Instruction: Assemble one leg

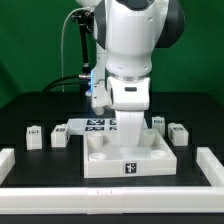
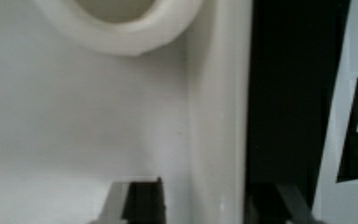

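Right at the front, a white rail (image 1: 110, 190) fences the dark surface (image 1: 25, 112), and the square slab (image 1: 105, 158) sits a little behind it with a tag on its near face. Behind that, the fingers (image 2: 140, 205) sit low at the slab's far edge. In the wrist view they stand apart with the white edge running between them and a round socket (image 2: 114, 25) close by. I cannot tell whether they press on the edge or only straddle it.

They hold no leg. The leg (image 1: 157, 123) nearest them lies loose on the surface, just toward the exterior view's right, but it is too small for me to read its long axis. The other legs (image 1: 33, 137) lie farther out on both sides. The marker board (image 1: 95, 125) lies flat beyond the slab. Over it all the arm (image 1: 130, 50) stands tall, its wrist pointing straight down. Reaching that leg would, I judge, mean lifting clear and shifting toward that side.
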Motion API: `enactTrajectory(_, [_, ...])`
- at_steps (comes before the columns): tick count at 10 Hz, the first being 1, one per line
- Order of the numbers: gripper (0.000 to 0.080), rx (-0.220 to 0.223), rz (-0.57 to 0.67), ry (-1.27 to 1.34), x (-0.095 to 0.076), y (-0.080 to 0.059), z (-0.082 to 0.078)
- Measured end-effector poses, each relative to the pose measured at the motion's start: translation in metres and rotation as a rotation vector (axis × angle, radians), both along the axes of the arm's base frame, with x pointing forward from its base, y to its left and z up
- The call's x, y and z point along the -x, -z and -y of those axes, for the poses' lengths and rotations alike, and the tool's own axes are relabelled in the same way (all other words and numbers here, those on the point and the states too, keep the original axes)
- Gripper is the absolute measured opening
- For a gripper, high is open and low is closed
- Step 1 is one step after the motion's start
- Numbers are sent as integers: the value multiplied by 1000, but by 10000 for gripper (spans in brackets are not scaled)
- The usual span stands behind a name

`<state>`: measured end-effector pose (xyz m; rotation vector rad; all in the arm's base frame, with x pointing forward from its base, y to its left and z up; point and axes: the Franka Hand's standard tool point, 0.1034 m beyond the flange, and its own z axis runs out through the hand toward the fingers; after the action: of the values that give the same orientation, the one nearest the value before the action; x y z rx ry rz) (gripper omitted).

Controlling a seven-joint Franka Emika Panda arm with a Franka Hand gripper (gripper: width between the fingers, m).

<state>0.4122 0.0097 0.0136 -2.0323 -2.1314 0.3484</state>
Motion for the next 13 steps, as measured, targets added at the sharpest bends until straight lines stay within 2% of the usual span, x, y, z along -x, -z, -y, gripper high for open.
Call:
enactTrajectory(1, [77, 0, 5, 0, -1, -1, 0])
enactTrajectory(8, [77, -1, 12, 0, -4, -1, 0])
enactTrajectory(10, [77, -5, 27, -1, -21, -1, -13])
enactTrajectory(13, [77, -3, 50, 39, -38, -1, -31])
